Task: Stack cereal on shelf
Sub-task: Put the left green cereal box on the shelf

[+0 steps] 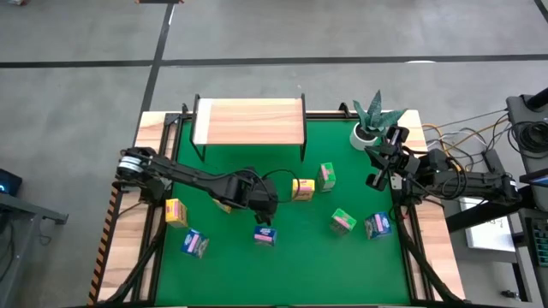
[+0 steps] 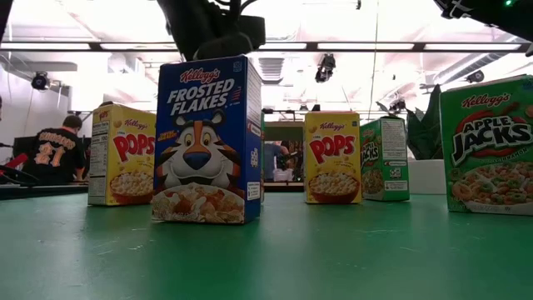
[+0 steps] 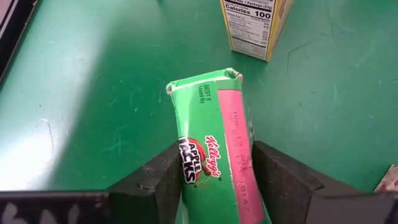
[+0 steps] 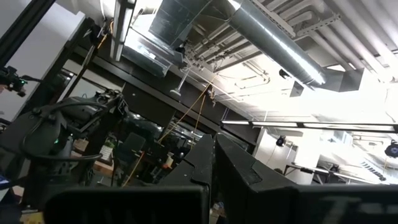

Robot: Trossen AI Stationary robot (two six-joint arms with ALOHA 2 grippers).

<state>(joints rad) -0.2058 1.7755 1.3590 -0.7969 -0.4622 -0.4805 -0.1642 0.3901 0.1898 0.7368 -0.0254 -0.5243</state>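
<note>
While a green Apple Jacks box (image 3: 214, 149) is clamped between the fingers of the left end effector (image 3: 217, 180), its long axis is seen running straight out past the fingertips, above the green surface (image 3: 81, 93). A yellow box (image 3: 255, 25) stands just beyond it. The shelf (image 1: 249, 121) is found farther off, at the back of the surface, its top bare. The right end effector (image 1: 380, 168), fingers closed on nothing, is parked well apart at the right edge.
</note>
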